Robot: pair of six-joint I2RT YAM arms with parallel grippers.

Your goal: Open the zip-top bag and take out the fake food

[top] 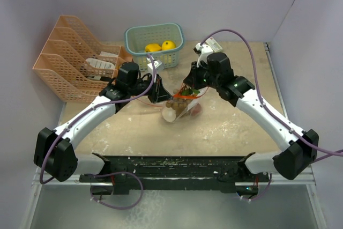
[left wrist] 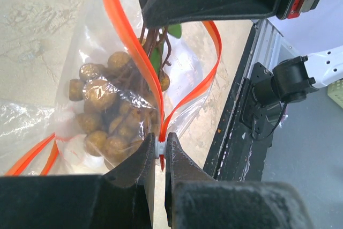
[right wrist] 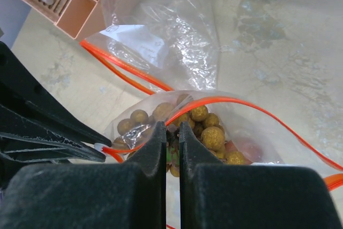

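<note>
Our left gripper is pinched tight on the orange zip strip of the clear plastic zip-top bag, at its corner. Our right gripper is clamped on the brown cluster's stems. The brown cluster of small toy fruits sits inside the bag, just beyond the right fingertips, between both grippers.

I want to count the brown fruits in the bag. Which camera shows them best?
Left wrist view: the brown fruits show close up through the clear bag. Right wrist view: the right gripper hides some. From above they're tiny.
</note>
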